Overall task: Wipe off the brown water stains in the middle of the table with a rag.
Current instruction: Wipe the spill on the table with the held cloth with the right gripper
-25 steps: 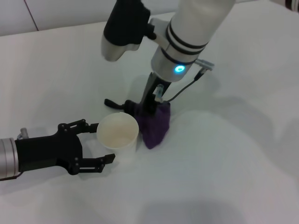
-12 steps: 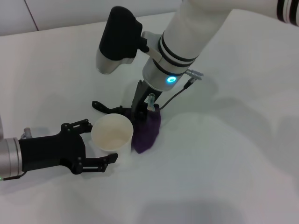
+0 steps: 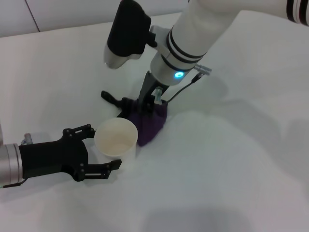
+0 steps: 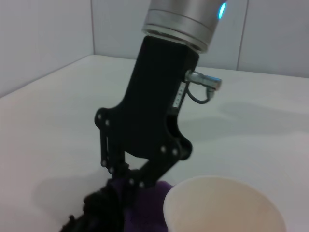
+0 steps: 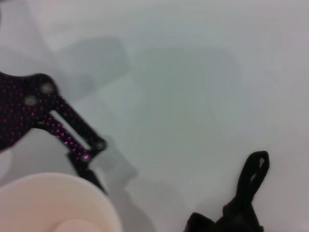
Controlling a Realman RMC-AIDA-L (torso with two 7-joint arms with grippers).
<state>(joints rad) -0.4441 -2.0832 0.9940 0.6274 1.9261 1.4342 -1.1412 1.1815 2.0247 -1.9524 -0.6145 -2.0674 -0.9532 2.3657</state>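
Observation:
My right gripper reaches down from the upper right, shut on the dark purple rag and pressing it onto the white table. The rag's black strip trails out to the left. The left wrist view shows the same gripper standing over the rag. A cream paper cup stands just left of the rag, and my left gripper has a finger on either side of it. No brown water stains show in any view. The rag or the cup may hide them.
In the right wrist view the cup rim, one left finger and the rag's black strip lie close together. Bare white table stretches out to the right and front. A wall edge runs along the back.
My right gripper dragged the rag left toward the cup, then pushed it a little farther away. The cup shifted slightly left, then stayed put.

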